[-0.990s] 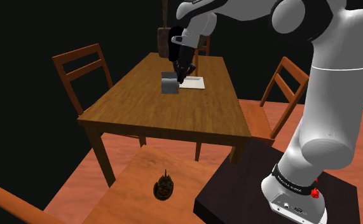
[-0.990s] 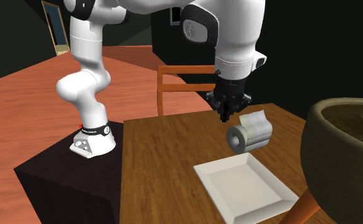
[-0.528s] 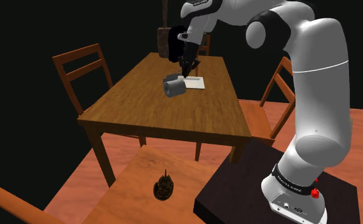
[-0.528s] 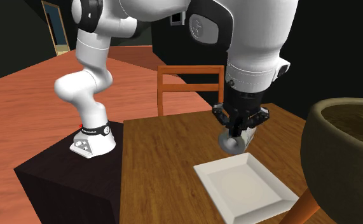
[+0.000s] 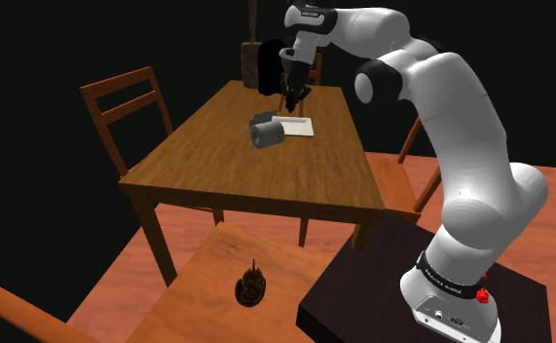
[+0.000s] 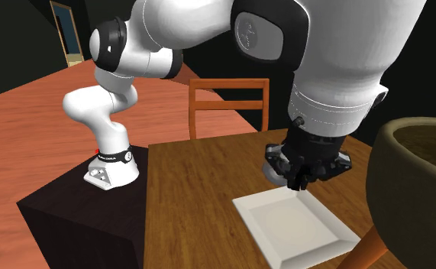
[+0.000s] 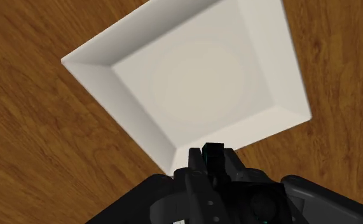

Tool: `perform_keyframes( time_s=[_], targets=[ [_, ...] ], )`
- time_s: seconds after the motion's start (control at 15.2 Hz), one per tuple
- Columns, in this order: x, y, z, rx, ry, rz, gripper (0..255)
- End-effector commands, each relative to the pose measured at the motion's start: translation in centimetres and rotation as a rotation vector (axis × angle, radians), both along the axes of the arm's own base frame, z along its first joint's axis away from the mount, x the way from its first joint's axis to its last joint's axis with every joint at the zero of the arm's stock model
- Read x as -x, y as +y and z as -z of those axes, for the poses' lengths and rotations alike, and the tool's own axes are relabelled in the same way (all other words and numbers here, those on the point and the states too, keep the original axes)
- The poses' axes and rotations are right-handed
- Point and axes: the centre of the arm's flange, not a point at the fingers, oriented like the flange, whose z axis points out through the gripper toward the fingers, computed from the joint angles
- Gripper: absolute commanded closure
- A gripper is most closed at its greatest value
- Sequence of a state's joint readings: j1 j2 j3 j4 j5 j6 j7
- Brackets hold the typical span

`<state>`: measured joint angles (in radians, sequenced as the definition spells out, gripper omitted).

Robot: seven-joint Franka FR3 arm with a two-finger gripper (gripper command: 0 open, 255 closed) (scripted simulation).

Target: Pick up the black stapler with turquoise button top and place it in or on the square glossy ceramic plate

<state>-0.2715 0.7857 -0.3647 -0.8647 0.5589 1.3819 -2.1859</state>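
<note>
Claw point(image 7: 213, 167) first, since that is where the action is: it is closed on a small black thing with turquoise flecks, which I take to be the stapler point(image 7: 213, 153), gripped between the two black fingers and poking out past their tips. From where I stand the white arm point(image 5: 461, 146) stretches right across the wooden worktop point(image 5: 246, 171), and the claw point(image 5: 293, 93) hangs in the air with its load, clear of the wood. The white square plate point(image 7: 205, 76) lies straight beneath it, bare, though the claw point(image 6: 306, 174) seems to sit above one corner and rim of the plate point(image 6: 296, 225) rather than over the flat middle. A grey roll point(image 5: 265, 133) lies on the wood just to one side of the plate point(image 5: 298, 127), below the claw and apart from it, and a big dark bowl point(image 6: 415, 176) stands off to the claw's other side. So I would say the picking-up is done and the carrying nearly so: this is the placing step. What comes next, to my eye, is a small shift to bring the stapler over the plate's middle, then a steady drop until it is close above the glaze, and only then a parting of the fingers. Let go from this height or this near the rim and it could bounce or slide off onto the wood.
</note>
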Motion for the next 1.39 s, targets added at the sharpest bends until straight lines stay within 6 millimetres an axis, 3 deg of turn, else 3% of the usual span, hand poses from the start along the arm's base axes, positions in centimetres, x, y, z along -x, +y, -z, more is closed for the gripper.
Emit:
perform_keyframes(
  time_s=[0.0, 0.79, 1.25, 1.32],
  targets=[
    [-0.2, -0.4, 1.0, -0.001, 0.002, -0.001, 255],
    [-0.2, -0.4, 7.2, -0.001, 0.002, -0.001, 255],
    [-0.2, -0.4, 7.2, -0.001, 0.002, -0.001, 255],
    [-0.2, -0.4, 7.2, -0.001, 0.002, -0.001, 0]
  ],
)
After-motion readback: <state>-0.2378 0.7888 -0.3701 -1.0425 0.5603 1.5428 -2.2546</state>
